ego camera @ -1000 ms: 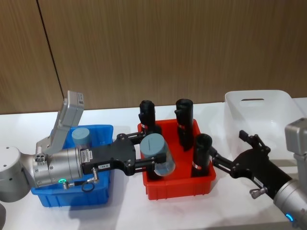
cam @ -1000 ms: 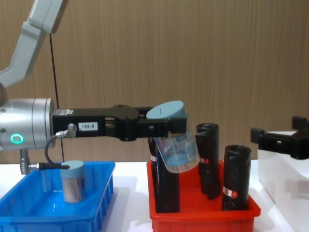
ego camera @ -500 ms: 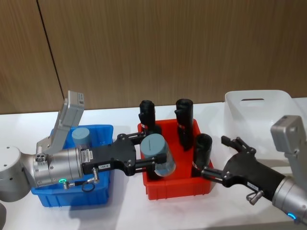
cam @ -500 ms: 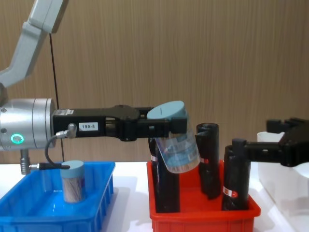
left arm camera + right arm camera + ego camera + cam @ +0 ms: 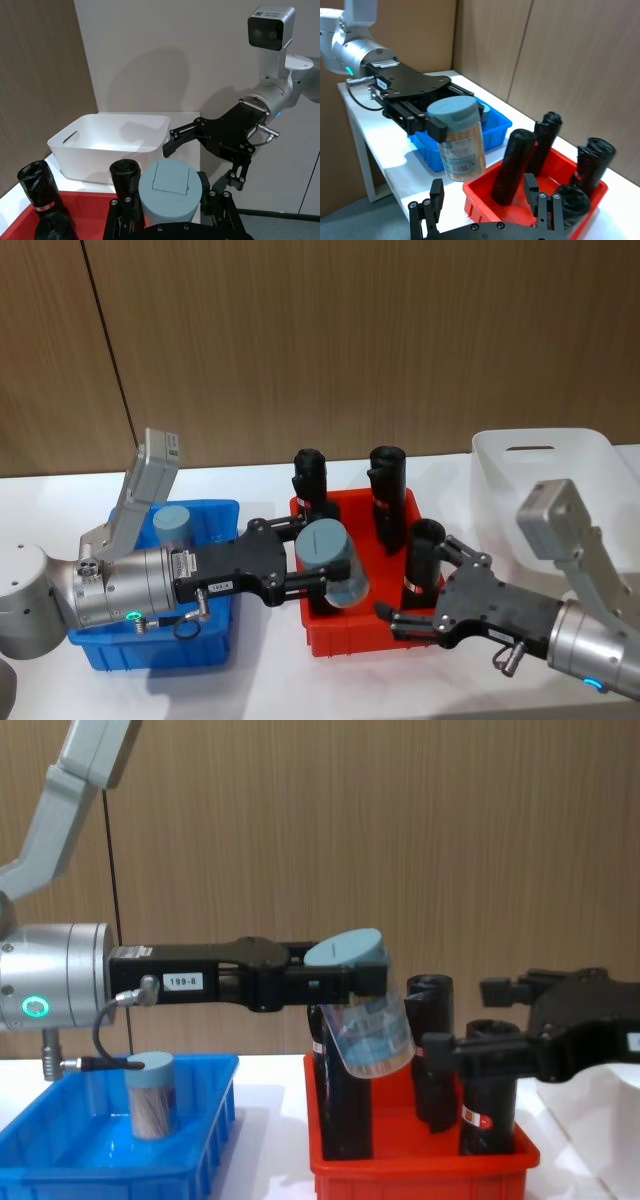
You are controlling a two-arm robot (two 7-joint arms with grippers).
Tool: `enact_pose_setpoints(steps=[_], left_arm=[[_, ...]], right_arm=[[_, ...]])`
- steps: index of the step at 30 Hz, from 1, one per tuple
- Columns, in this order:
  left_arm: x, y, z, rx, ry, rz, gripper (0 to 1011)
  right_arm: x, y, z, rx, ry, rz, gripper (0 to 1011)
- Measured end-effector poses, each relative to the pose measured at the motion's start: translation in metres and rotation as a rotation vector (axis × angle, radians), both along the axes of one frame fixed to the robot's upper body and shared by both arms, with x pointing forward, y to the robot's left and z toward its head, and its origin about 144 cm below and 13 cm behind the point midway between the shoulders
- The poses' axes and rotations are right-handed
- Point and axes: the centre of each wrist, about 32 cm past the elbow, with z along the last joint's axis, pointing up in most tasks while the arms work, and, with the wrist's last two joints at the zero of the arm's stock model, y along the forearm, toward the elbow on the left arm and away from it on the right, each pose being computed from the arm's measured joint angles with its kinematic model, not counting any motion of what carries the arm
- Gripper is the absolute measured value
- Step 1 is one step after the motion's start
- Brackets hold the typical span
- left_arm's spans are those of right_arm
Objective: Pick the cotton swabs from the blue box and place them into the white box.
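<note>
Cotton swabs (image 5: 462, 150) must cross the red rectangular plastic bin (image 5: 350, 637) to reach the white translucent plastic box (image 5: 497, 480) with the oval handle cut-out, which stands just past the red bin's right side. The shallow bright-blue ribbed plastic box (image 5: 150, 655) sits a little way off the red bin's left side.

The left gripper (image 5: 312, 565) reaches from there over the red bin's left half, clamped on the lid end of a small clear cotton-swab jar (image 5: 342, 578). It hangs tilted above the bin, light-blue lid up and toward the blue box, base leaning right.

The right gripper (image 5: 415, 578) hovers over the red bin's right front corner, jaws spread wide and empty. It faces the jar and is the arm nearer the white box, so a handover looks likely.

Tall black rolls (image 5: 425, 555) standing in the red bin crowd that gap. A second jar (image 5: 172, 523) stands upright in the blue box.
</note>
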Motion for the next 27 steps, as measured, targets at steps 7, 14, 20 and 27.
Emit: enact_pose_setpoints(steps=[7,14,20,27], left_arm=[[0.000,0.000,0.000,0.000,0.000,0.000,669],[0.000,0.000,0.000,0.000,0.000,0.000,669],[0.000,0.000,0.000,0.000,0.000,0.000,669],[0.000,0.000,0.000,0.000,0.000,0.000,669]], right_arm=[[0.010,0.008,0.002,-0.026,0.001,0.044,1002],[0.019,0.016,0.003,-0.046,0.000,0.067,1001],[0.025,0.022,0.003,-0.060,-0.001,0.081,1002],[0.031,0.029,0.002,-0.070,-0.001,0.096,1002]])
